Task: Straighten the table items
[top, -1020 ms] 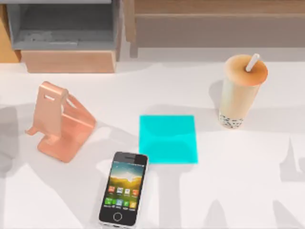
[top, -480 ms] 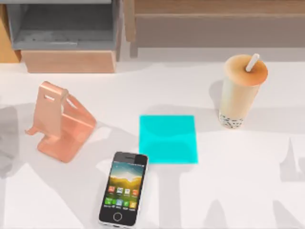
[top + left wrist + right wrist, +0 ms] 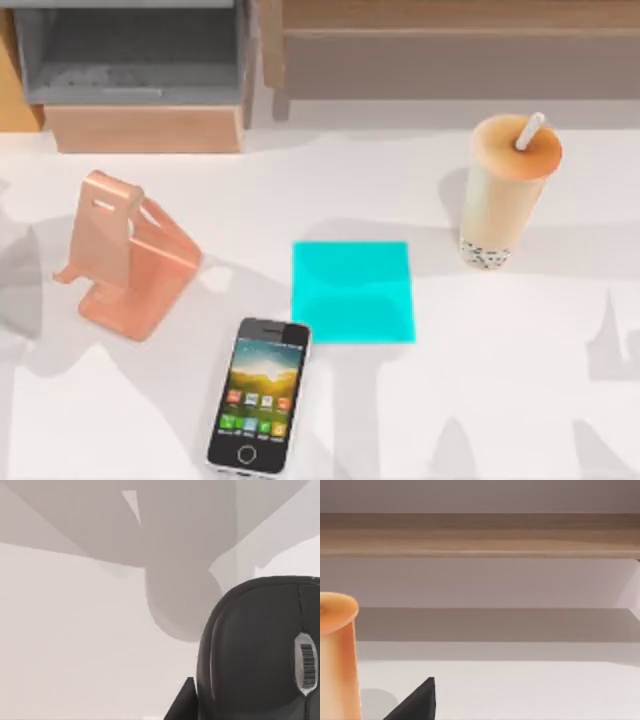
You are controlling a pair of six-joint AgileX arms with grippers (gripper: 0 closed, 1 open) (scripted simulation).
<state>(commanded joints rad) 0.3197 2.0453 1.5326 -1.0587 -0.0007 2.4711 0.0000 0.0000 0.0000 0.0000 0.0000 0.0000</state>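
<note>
1. The bubble-tea cup [image 3: 505, 190] stands upright at the table's [image 3: 520, 380] right rear. It holds tan tea with dark pearls settled at the bottom, and a white straw [image 3: 530, 130] pokes through its lid. It also shows at the edge of the right wrist view [image 3: 337, 655], near a dark fingertip of the right gripper [image 3: 417, 702].
2. The smartphone [image 3: 260, 395] lies flat at the front, screen up. Rows of coloured app icons show, but no writing can be read. Its far corner lies just beside the cyan pad [image 3: 353, 291]; the pink phone stand [image 3: 125, 255] is to its left rear.
3. The mouse [image 3: 265, 650] lies on the white table, close under the left gripper [image 3: 182, 705], with a grey ribbed scroll wheel.
4. Whether either gripper's fingers are apart or together cannot be told.
5. Wooden and grey shelving [image 3: 140, 70] runs along the rear.
</note>
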